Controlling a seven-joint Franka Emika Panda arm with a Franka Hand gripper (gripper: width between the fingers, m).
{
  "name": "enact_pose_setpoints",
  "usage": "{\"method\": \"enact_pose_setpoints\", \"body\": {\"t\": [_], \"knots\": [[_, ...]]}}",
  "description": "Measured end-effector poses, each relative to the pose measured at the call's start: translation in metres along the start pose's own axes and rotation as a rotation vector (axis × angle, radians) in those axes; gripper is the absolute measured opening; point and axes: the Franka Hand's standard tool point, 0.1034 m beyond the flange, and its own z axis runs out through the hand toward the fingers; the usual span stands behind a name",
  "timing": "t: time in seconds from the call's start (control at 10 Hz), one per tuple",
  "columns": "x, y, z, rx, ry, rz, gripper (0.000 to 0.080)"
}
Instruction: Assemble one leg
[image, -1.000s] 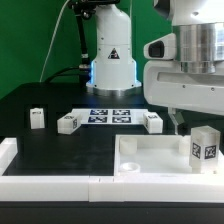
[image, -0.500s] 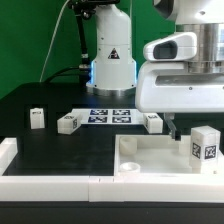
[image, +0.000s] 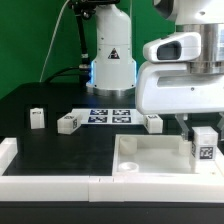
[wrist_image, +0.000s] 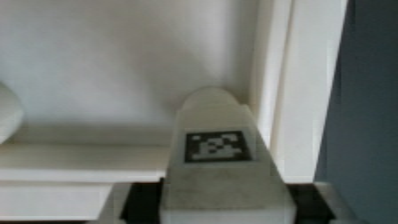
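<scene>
The gripper (image: 204, 128), largely hidden behind the arm's white housing, straddles the tagged leg (image: 205, 143) standing upright on the tabletop (image: 150, 155) at the exterior view's right; whether the fingers actually touch it cannot be made out.

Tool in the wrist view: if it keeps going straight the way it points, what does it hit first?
Probably the leg, which stands directly between the tool's fingers. Beyond it lies the white tabletop; depth is unclear.
</scene>
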Motion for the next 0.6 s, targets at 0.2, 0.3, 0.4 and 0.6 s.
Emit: {"method": "enact_pose_setpoints", "body": {"t": [0.2, 0.3, 0.4, 0.6], "knots": [[0.000, -0.001, 0.000, 0.007, -0.002, 0.280, 0.0291], [-0.001, 0.001, 0.000, 0.002, -0.004, 0.415, 0.0291], [-0.002, 0.005, 0.000, -0.007, -0.003, 0.524, 0.0291], [-0.005, 0.020, -0.001, -0.049, 0.011, 0.743, 0.0295]]}}
